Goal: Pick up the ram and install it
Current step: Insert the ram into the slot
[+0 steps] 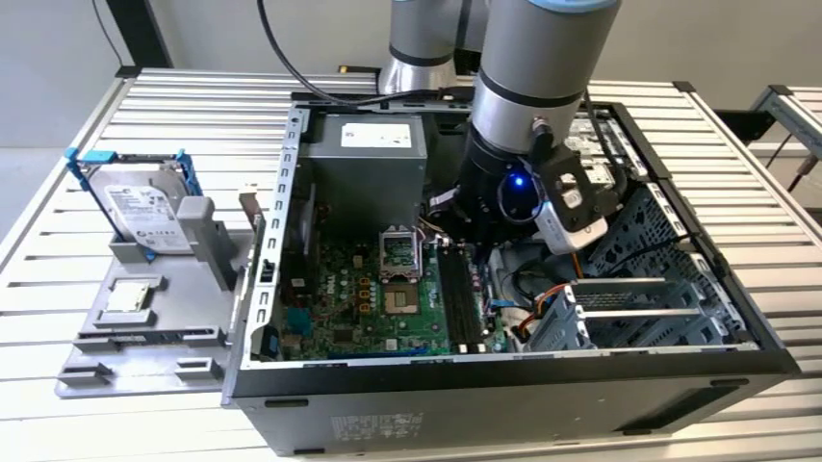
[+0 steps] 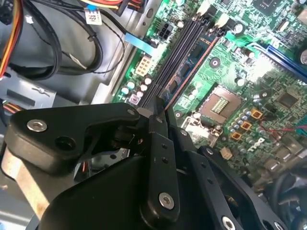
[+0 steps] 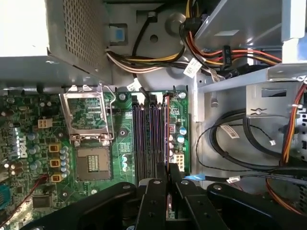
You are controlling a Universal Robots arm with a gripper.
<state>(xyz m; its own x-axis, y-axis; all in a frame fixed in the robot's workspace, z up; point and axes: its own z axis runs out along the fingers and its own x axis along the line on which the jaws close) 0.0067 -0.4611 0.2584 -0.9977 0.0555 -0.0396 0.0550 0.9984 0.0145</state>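
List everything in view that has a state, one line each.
end effector: shut on the ram.
ram: on edge along a memory slot; whether it is seated cannot be told.
other memory slots: empty.
CPU socket: empty, load plate swung open.
computer case: side open.
hard drive: upright in its gray holder, outside the case.

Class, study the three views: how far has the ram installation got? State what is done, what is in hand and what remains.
Done: the ram has been picked up and brought into the case, standing on edge alongside the empty black slots. In hand: the end effector is shut on one end of it. Left: the views cannot settle whether it is pressed fully home, and it has not yet been released.
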